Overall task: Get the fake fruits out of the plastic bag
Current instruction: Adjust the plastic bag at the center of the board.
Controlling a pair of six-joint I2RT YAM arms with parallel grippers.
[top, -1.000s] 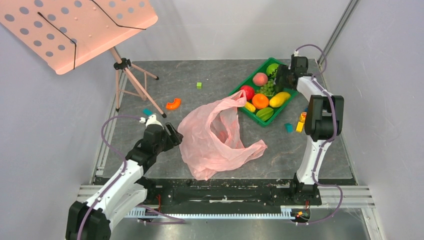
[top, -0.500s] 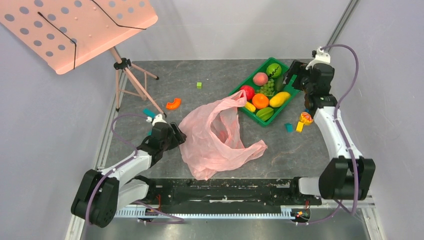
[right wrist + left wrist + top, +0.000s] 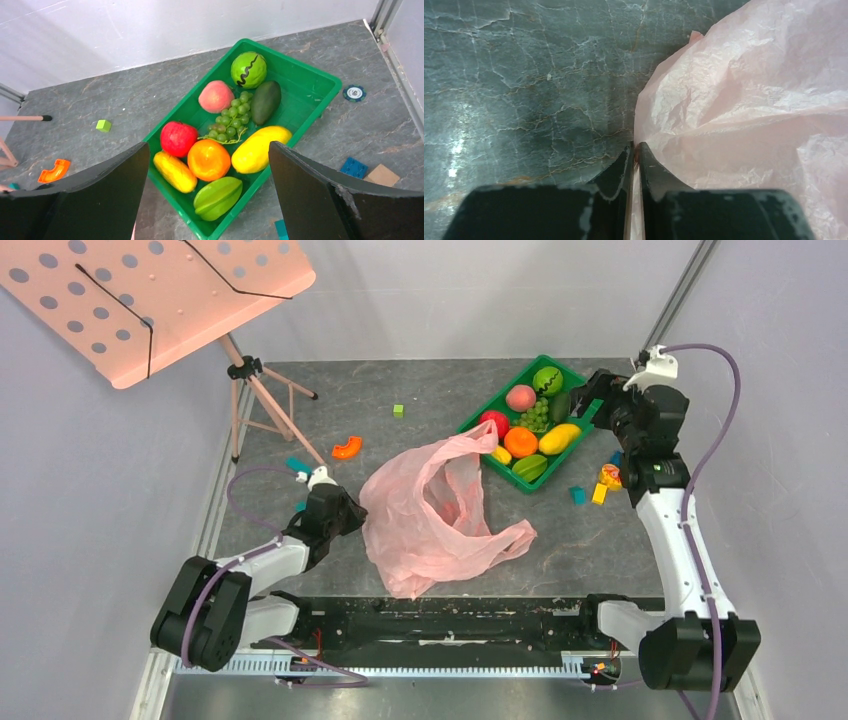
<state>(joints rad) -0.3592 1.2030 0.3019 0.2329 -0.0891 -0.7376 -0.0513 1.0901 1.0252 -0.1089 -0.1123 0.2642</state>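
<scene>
left claw (image 3: 634,150) clamped shut on left edge of the one plastic bag (image 3: 430,520) mid table (image 3: 420,390); right claw (image 3: 207,150) wide open, empty, above one far-right green tray (image 3: 300,97) holding nine fake fruits (image 3: 178,138).

Bright, even light; soft shadows.

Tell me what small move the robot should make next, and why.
Probably raise the left tool slightly, lifting the pinched edge of the plastic bag. That tool is shut on the film, the bag lies slack with no bulge showing, and the fake fruits sit in the green tray near the open right tool; lifting would reveal anything left inside.
</scene>
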